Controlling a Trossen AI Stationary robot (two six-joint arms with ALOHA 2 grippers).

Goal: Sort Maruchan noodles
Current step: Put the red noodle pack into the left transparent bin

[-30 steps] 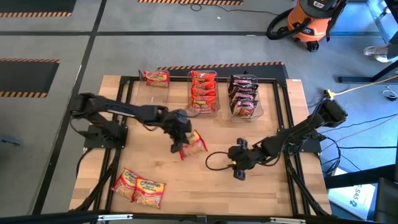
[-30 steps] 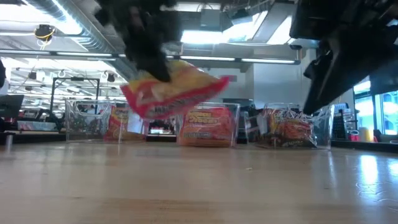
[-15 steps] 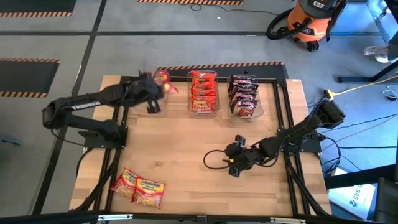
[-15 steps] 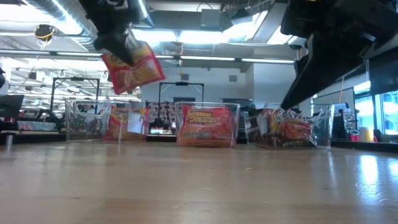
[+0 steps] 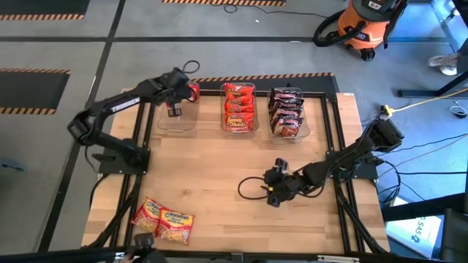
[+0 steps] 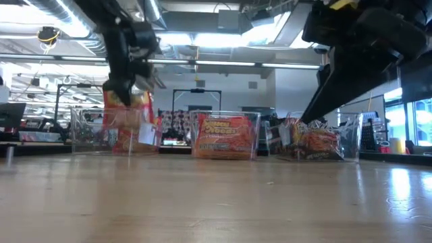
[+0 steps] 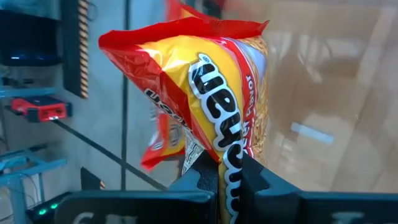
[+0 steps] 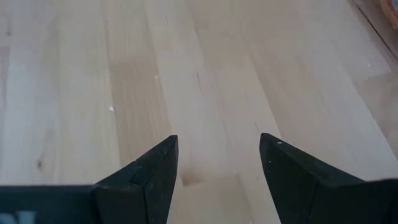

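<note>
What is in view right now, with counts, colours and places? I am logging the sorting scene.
Yellow-and-red Maruchan packet: one, pinched in the left gripper over the left bin.
Left clear bin: one, far side of the table; red and yellow contents show in the low view.
Middle clear bin: one, holding a stack of red packets.
Right clear bin: one, holding a stack of dark packets.
Loose yellow-and-red packets: two, near left corner of the table.
Wooden table: one, light wood.
Orange shop vacuum: one, on the floor beyond the table.
Left gripper: over the left bin.
Right gripper: fingers apart, empty, low over bare wood.
</note>
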